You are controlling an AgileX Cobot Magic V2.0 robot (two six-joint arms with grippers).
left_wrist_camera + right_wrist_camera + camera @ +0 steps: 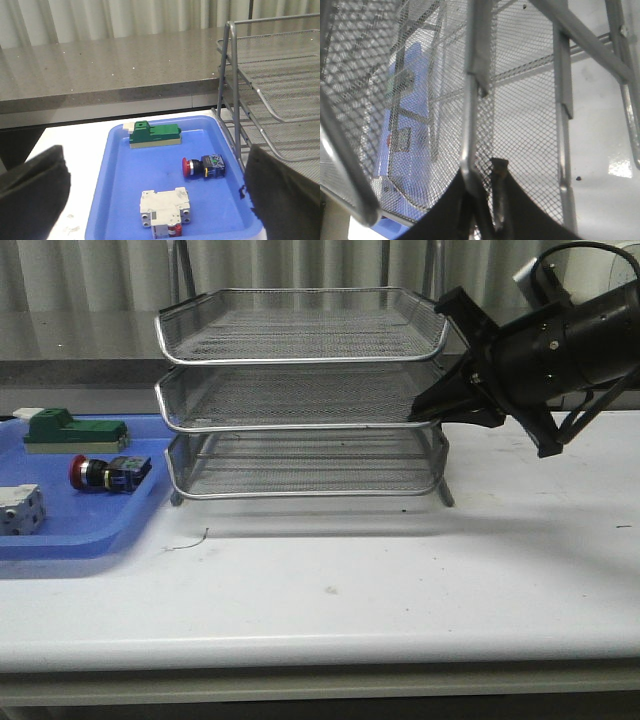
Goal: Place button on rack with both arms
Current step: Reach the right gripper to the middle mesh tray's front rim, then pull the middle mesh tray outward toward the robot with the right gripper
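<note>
A: where's your button (108,472) at?
B: lying in the blue tray (70,540) left of the rack (300,420); your right gripper (425,410) is clamped on the middle tier's rim; left gripper (155,200) is spread wide, holding nothing.

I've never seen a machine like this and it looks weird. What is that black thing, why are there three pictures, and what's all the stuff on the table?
It is a robot with two black arms. One picture looks forward over the white table; the other two come from little cameras on each arm's wrist. On the table stands a silver wire rack with three shelves. Beside it a blue tray holds a red-headed button, a green block and a white-grey block. The right arm's fingers pinch the middle shelf's rim. The left arm's fingers hang open over the tray, holding nothing.
</note>
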